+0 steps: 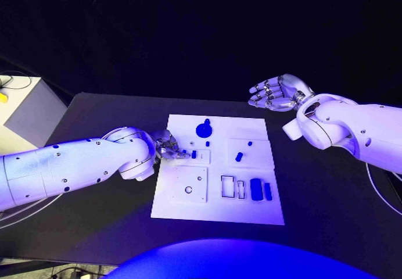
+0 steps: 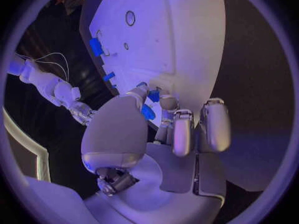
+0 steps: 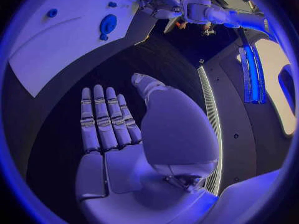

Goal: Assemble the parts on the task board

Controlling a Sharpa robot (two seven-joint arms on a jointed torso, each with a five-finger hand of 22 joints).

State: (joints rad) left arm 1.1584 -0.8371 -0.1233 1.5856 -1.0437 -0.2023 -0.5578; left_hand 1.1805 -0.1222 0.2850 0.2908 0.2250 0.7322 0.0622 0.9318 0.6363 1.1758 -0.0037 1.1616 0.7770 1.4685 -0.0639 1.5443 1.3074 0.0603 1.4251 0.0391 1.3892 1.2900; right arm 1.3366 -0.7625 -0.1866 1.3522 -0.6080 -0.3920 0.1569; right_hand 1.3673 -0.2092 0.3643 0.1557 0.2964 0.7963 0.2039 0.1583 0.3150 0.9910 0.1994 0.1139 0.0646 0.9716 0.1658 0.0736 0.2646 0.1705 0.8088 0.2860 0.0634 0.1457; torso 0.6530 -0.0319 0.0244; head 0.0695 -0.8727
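The white task board (image 1: 218, 206) lies in the middle of the black table. My left hand (image 1: 166, 147) is at the board's left edge and reaches toward a small blue part (image 2: 149, 110) with thumb and a fingertip, above the board (image 2: 174, 35). A large round blue part (image 1: 204, 128) sits near the far edge, a small blue part (image 1: 239, 156) on the right half, and two blue blocks (image 1: 261, 190) near the front right. My right hand (image 1: 276, 93) hovers past the far right corner, fingers (image 3: 106, 122) stretched out and holding nothing.
A white box (image 1: 25, 104) stands off the table's far left corner. Black tabletop (image 1: 326, 192) lies bare to the right of the board and in front of it. The right wrist view shows the board (image 3: 56, 45) and the round part (image 3: 107, 24).
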